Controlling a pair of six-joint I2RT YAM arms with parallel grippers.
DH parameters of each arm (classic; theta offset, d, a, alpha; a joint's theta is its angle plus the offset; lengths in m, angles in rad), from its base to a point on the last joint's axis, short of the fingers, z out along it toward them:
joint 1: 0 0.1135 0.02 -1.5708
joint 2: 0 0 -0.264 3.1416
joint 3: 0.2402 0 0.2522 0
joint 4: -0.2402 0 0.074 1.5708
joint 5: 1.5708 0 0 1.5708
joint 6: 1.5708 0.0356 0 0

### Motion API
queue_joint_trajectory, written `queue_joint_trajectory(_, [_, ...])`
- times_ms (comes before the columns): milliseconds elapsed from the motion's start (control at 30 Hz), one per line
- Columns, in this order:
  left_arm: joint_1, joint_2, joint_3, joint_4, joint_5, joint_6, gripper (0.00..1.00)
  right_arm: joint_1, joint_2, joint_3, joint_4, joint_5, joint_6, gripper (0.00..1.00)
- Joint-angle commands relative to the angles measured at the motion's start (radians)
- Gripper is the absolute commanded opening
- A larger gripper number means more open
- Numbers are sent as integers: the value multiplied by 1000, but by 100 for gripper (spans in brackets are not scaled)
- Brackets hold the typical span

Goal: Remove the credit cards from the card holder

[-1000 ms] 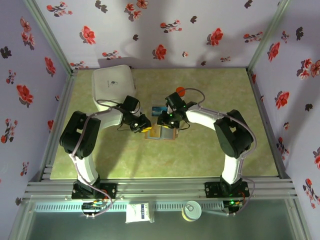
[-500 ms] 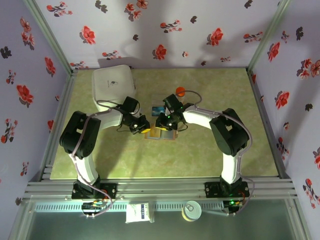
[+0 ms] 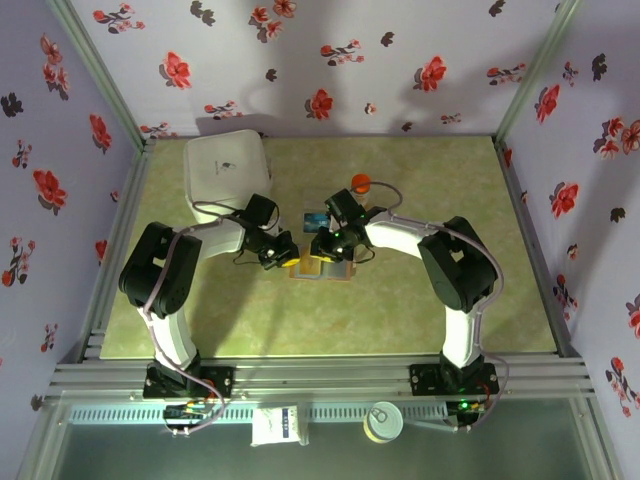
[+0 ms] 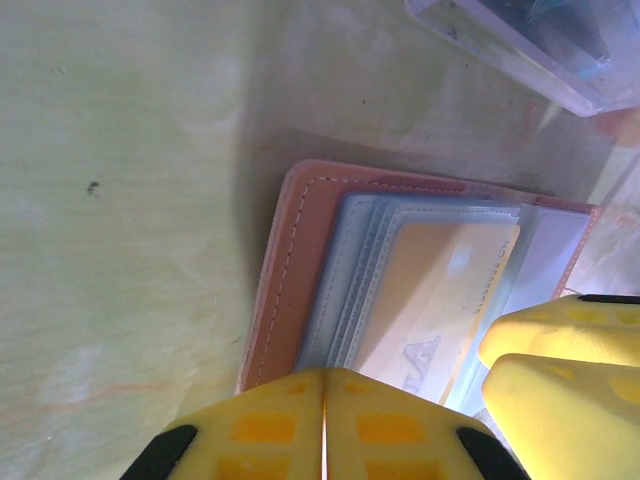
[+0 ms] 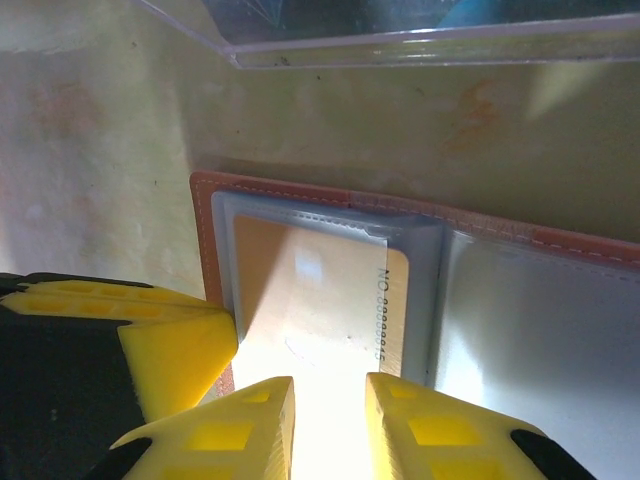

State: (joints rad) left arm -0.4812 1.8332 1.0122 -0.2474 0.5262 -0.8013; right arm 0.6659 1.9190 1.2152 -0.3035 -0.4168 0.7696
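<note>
The card holder [image 3: 322,268] lies open on the green mat, brown rim round blue-grey sleeves [image 4: 350,270]. A tan credit card [image 5: 320,285] sits in its left sleeve, its numbered end poking out; the same card [image 4: 440,300] shows in the left wrist view. My left gripper [image 4: 325,420] is shut, its tips over the holder's left brown rim. My right gripper [image 5: 328,415] hovers over the tan card with its jaws a little apart and nothing between them. Both grippers [image 3: 285,255] [image 3: 326,250] meet over the holder.
A clear plastic box [image 3: 318,220] with a blue card in it stands just behind the holder, its edge [image 5: 400,40] close to the fingers. A white square container [image 3: 228,168] sits at back left. An orange-capped bottle [image 3: 360,183] stands behind the right arm.
My left gripper has closed fully. The right jaws have narrowed a little, and both wrists have edged slightly left over the holder.
</note>
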Motion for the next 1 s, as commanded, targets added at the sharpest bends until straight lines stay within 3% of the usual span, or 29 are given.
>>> queue_joint_trajectory(0, [9,-1,-11,-26,-13,21,7,6,14,-12,1,-7,-6,26])
queue_joint_trajectory(600, [8,-23,-13,-35,-20,19,7,6,-17,1,-89,93,-64,27])
queue_joint_trajectory(967, [9,-16,-6,-36,-20,19,5,6,-49,-54,60,-29,-10,27])
